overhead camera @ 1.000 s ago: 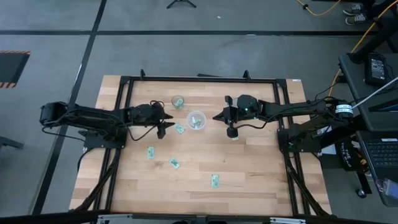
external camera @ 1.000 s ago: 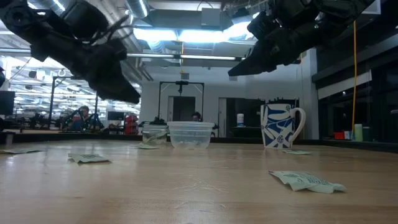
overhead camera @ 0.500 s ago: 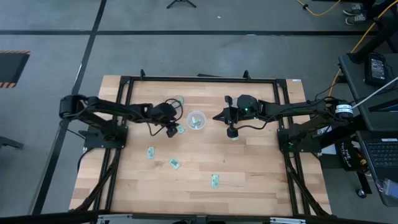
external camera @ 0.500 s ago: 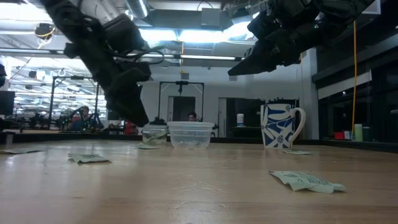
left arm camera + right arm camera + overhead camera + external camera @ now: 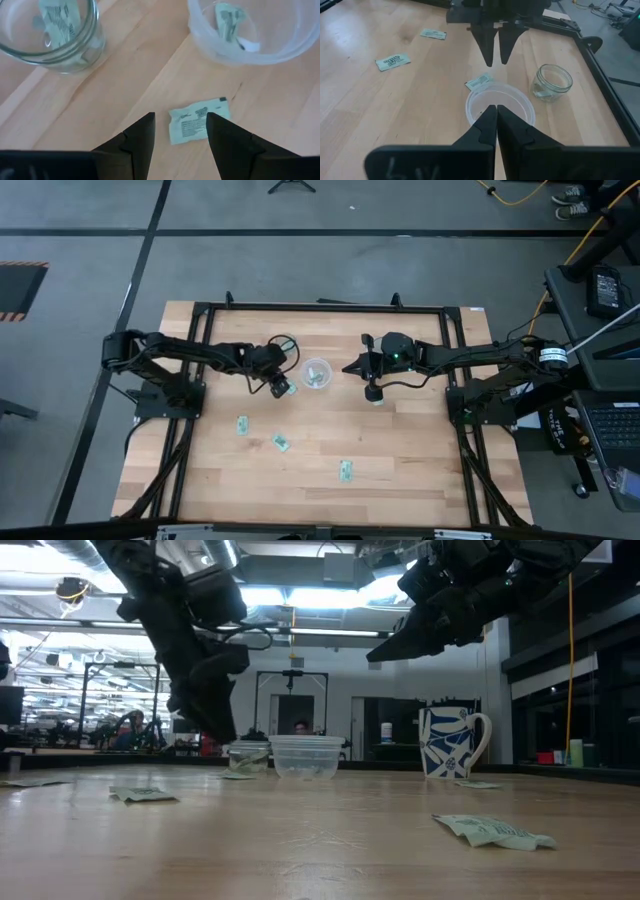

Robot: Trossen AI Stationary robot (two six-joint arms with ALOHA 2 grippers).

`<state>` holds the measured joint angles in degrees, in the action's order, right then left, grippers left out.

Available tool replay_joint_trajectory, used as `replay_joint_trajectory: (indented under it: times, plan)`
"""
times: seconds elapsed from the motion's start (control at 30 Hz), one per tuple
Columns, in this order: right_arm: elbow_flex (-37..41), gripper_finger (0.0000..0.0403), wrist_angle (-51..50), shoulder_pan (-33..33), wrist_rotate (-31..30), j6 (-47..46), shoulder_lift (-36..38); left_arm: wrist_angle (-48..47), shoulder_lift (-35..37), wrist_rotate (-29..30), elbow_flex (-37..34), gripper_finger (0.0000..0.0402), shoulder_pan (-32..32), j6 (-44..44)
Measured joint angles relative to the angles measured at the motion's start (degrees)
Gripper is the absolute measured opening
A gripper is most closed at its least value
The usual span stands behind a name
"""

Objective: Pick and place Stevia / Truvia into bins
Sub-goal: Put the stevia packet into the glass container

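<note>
Near tabletop (image 5: 400, 470): three loose sachets (image 5: 346, 471).
Mid: left hand (image 5: 180, 137) poised over sachet (image 5: 199, 125), fingers parted, nothing gripped; sachet flat, just left of wide bin (image 5: 316, 373).
Right hand (image 5: 495, 111) raised right of wide bin, fingers closed, empty.
Far: clear bin (image 5: 552, 83) holding sachet.

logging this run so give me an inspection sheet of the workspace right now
surface: wooden table, black frame.
job's things: one sachet below the left hand; four other loose sachets; one each in the clear jar and the whitish cup.
clutter: blue-white mug.
hands: left hand open above the sachet; right hand shut, empty, raised beside the cup.
cables: yellow cable on floor.
surroundings: people far behind.
</note>
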<state>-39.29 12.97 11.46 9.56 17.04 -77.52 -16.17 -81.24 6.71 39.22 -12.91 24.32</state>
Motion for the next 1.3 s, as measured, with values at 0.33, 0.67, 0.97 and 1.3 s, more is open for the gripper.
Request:
replay_joint_trajectory:
  times: [0.33, 0.67, 0.97, 1.3]
  plan:
    - [0.00, 0.0017, 0.02, 0.00, 0.00, -0.22, 0.00, 2.67, -5.67, 0.71, -0.04, 0.0171, 0.00, -1.49]
    - [0.00, 0.0016, -0.02, 0.00, 0.00, -0.24, 0.00, 3.42, -10.36, 0.06, 0.15, 0.0171, -0.02, -1.55]
    - [0.00, 0.0016, -0.11, 0.00, -0.02, -0.24, 0.00, 3.70, -10.30, 0.02, 0.09, 0.0171, -0.04, -3.19]
    - [0.00, 0.0016, -1.22, 0.00, 0.00, -0.48, 0.00, 2.44, -9.49, -0.12, 0.01, 0.0171, 0.09, -5.20]
